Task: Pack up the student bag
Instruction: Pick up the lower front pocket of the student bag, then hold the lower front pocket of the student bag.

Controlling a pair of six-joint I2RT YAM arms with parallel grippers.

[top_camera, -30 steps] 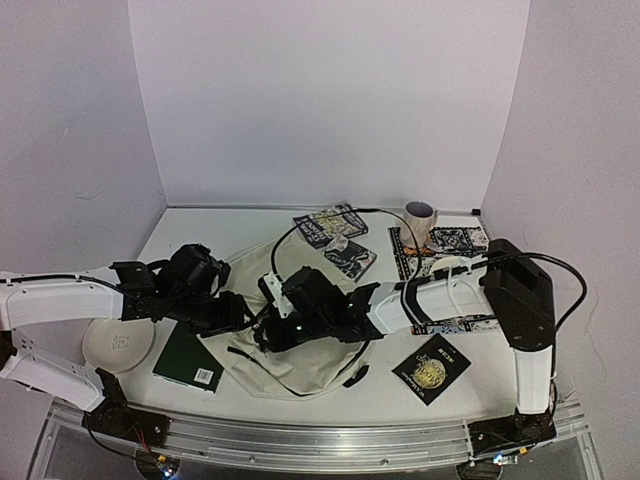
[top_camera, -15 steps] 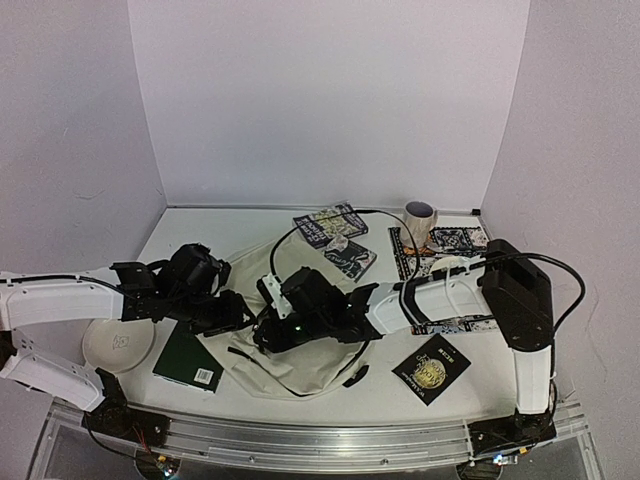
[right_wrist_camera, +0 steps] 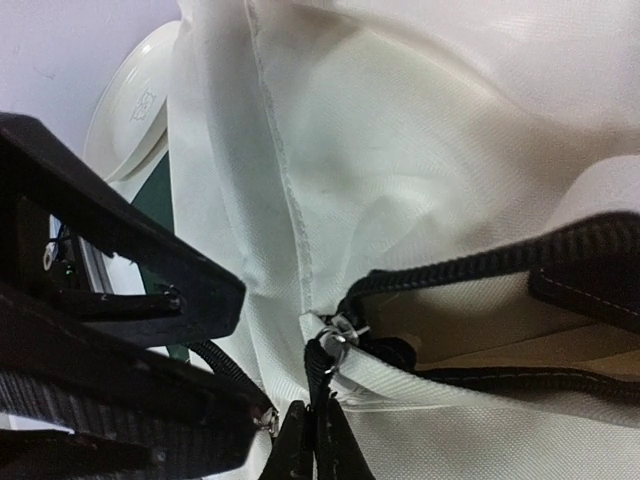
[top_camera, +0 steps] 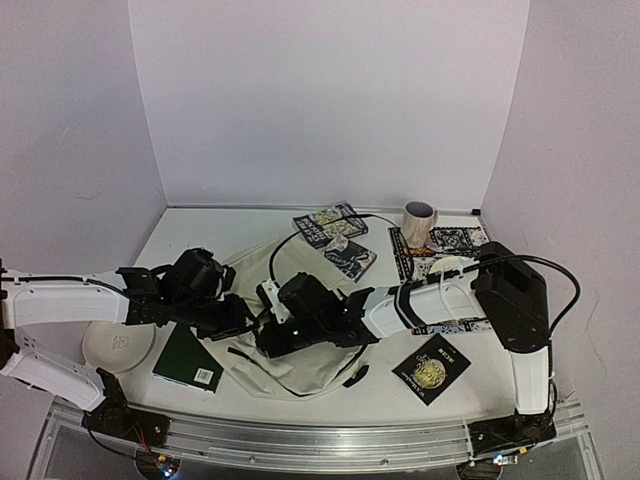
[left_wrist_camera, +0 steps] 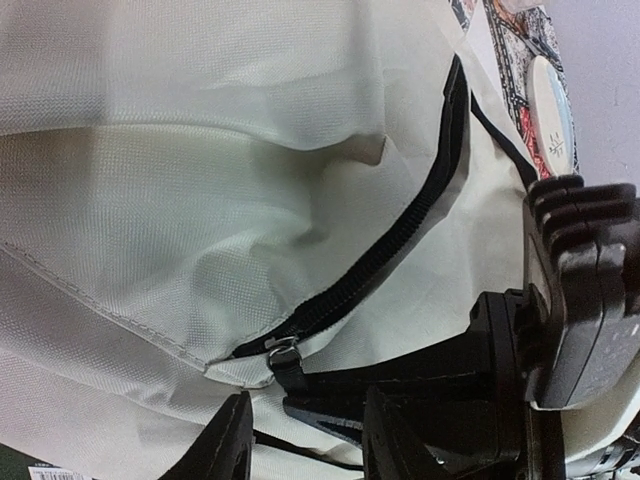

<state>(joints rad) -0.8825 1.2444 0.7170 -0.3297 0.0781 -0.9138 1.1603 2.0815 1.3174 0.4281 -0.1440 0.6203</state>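
bag: student bag (top_camera: pixel 292 370) slumped on the bench (top_camera: pixel 200 240) between both arms, zipper partly open | right tool (right_wrist_camera: pixel 312 442): has just clenched on the zipper pull (right_wrist_camera: pixel 335 345) | left tool (left_wrist_camera: pixel 305 445): jaws apart, narrowing, grasping nothing | meaning: unzipping looks ready to start

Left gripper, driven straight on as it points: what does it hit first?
Likely the right gripper, shut on the zipper pull just ahead, with the student bag fabric beneath; depth is unclear.

Student bag (top_camera: pixel 292 368): large cream fabric backpack, black zipper partly open, black strap ends. Lies flat and rumpled at 6 o'clock on table (top_camera: pixel 210 235).
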